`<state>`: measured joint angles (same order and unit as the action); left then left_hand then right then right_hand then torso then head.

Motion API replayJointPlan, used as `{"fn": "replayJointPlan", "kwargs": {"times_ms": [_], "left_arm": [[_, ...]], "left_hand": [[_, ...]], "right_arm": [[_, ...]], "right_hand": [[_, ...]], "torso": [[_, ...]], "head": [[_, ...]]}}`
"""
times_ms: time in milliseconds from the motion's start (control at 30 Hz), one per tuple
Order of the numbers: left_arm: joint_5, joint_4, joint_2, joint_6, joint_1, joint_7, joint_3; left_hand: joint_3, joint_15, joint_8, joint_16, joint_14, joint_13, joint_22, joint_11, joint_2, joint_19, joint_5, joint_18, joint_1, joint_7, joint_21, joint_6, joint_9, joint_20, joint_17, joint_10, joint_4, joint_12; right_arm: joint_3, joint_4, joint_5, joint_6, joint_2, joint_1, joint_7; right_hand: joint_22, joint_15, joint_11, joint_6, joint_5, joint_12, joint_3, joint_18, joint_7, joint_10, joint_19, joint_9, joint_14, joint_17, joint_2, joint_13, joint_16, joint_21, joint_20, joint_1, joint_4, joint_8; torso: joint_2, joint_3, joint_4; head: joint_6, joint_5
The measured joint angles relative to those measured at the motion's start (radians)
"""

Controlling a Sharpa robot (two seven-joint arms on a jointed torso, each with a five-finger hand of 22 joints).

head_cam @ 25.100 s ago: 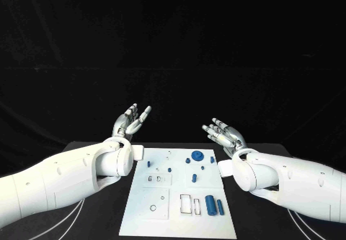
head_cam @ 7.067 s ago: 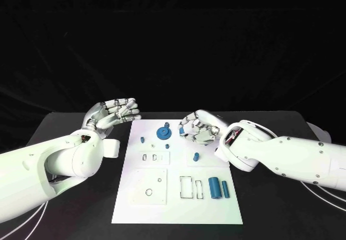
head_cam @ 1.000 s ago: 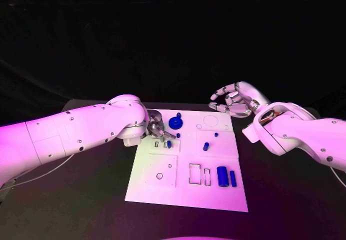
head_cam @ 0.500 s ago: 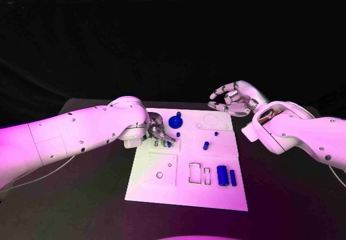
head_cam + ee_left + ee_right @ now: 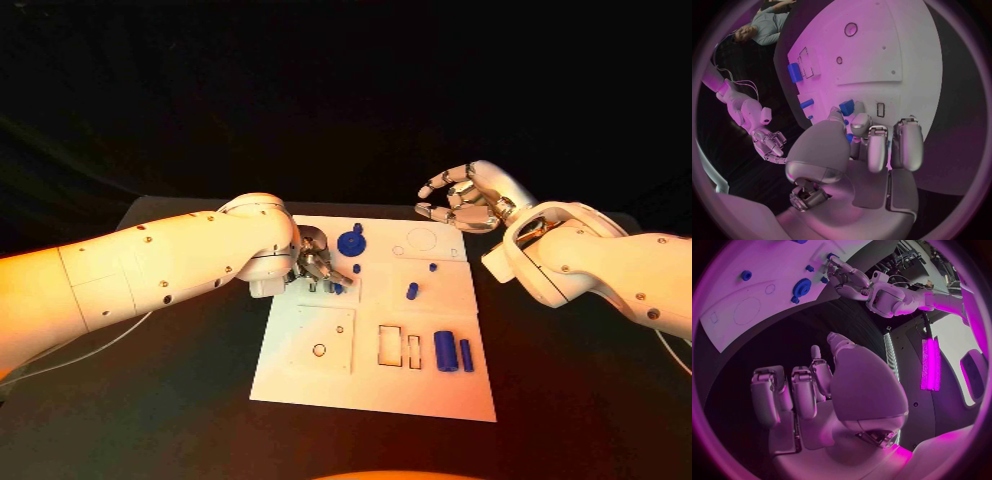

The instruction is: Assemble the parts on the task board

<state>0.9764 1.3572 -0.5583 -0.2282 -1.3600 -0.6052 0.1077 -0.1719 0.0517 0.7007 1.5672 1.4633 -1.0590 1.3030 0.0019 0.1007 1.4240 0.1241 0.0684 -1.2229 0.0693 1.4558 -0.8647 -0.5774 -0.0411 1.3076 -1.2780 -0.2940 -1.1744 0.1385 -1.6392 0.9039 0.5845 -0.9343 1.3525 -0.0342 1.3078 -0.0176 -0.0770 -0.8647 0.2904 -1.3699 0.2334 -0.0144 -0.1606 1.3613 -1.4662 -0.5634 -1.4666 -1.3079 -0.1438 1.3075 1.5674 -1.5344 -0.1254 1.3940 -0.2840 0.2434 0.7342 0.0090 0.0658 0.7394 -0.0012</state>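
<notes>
The white task board (image 5: 378,375) lies mid-table. My left hand (image 5: 315,264) is low over its far left part. Its fingers are curled around a small blue part (image 5: 338,287); the same part shows blue between thumb and fingers in the left wrist view (image 5: 848,137). A blue gear (image 5: 352,241) lies just beyond that hand. A blue oblong piece (image 5: 413,291) and two blue cylinders (image 5: 453,352) lie further right and nearer. My right hand (image 5: 464,200) hovers above the board's far right corner, fingers curled in, holding nothing.
Empty rectangular slots (image 5: 400,347) and a round hole (image 5: 319,351) mark the board's near half. A drawn circle (image 5: 421,239) sits at the far right. The black table (image 5: 159,400) runs wide on both sides of the board. My left forearm (image 5: 159,270) lies across the table's left side.
In the last second the left hand has only shifted slightly over the small blue part and the right hand has held still. Seven seconds ago the left hand was off the board and the right hand above its far right part.
</notes>
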Motion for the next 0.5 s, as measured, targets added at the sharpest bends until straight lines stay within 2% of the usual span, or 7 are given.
{"fn": "replayJointPlan", "kwargs": {"times_ms": [67,133,267,367,500], "left_arm": [[-0.002,0.0,0.0,0.001,0.0,0.0,0.0],[-0.005,0.0,0.001,0.001,0.0,0.0,0.0],[-0.011,0.0,0.002,0.002,0.0,0.001,0.0],[-0.016,0.001,0.003,0.003,0.0,0.002,0.0],[-0.024,0.001,0.003,0.005,0.0,0.003,-0.001]], "left_hand": [[0.014,0.0,0.0,0.0,0.0,-0.001,0.001,0.0,-0.004,0.0,0.001,0.0,-0.005,0.0,0.003,0.0,-0.001,0.0,0.0,0.0,0.0,0.0],[0.035,0.002,0.0,0.0,0.002,-0.001,0.002,0.0,0.006,0.0,0.004,0.0,-0.017,0.0,0.003,0.0,-0.003,0.0,0.0,0.0,0.0,0.0],[0.082,0.004,-0.003,0.0,0.004,-0.003,0.005,-0.002,-0.009,0.0,0.004,0.0,-0.038,-0.003,0.003,0.003,-0.005,0.0,0.0,0.002,0.0,0.0],[0.118,0.004,-0.008,0.0,0.004,-0.003,0.005,-0.004,-0.01,0.0,0.004,0.0,-0.055,-0.003,0.007,0.003,-0.005,0.0,0.0,0.004,0.0,0.0],[0.206,0.004,-0.022,0.0,0.004,-0.001,0.005,-0.008,-0.029,0.0,0.004,0.0,-0.082,-0.003,0.007,0.011,-0.005,0.0,0.0,0.008,-0.002,0.0]], "right_arm": [[0.0,0.0,0.0,0.0,0.0,0.0,0.0],[0.0,0.001,0.0,0.0,0.001,0.0,0.0],[0.0,0.001,0.0,0.0,0.001,0.0,0.0],[0.0,0.003,0.0,0.0,0.002,0.0,0.0],[0.0,0.005,0.0,0.0,0.003,0.0,0.001]], "right_hand": [[0.0,0.0,0.0,0.0,0.004,0.0,0.0,0.0,0.0,0.0,0.001,0.0,0.0,0.0,0.0,0.0,0.0,0.0,0.001,0.0,0.0,0.0],[0.0,0.0,0.0,0.0,0.006,0.0,0.0,0.0,0.0,0.0,0.004,0.0,0.0,0.0,0.0,0.0,0.0,0.0,0.004,0.0,0.0,0.0],[0.0,0.0,0.0,0.0,0.006,0.0,0.001,0.0,0.0,0.0,0.004,0.0,0.0,0.0,0.0,0.0,0.0,0.0,0.004,0.0,0.002,0.0],[0.0,0.0,0.0,0.0,0.006,0.0,0.003,0.0,0.0,0.0,0.004,0.001,0.0,0.0,0.0,0.0,0.0,0.0,0.004,0.0,0.003,0.0],[0.0,0.0,0.0,0.0,0.006,0.0,0.003,0.0,0.0,0.0,0.004,0.001,0.0,0.0,0.0,0.0,0.0,0.0,0.004,0.0,0.003,0.0]], "torso": [[0.0,0.0,0.0004],[0.0,0.0001,0.001],[0.0,0.0001,0.0015],[0.001,0.0001,0.0021],[0.001,0.0001,0.0029]], "head": [[0.0,-0.001],[0.001,-0.001],[0.001,-0.002],[0.001,-0.002],[0.001,-0.004]]}}
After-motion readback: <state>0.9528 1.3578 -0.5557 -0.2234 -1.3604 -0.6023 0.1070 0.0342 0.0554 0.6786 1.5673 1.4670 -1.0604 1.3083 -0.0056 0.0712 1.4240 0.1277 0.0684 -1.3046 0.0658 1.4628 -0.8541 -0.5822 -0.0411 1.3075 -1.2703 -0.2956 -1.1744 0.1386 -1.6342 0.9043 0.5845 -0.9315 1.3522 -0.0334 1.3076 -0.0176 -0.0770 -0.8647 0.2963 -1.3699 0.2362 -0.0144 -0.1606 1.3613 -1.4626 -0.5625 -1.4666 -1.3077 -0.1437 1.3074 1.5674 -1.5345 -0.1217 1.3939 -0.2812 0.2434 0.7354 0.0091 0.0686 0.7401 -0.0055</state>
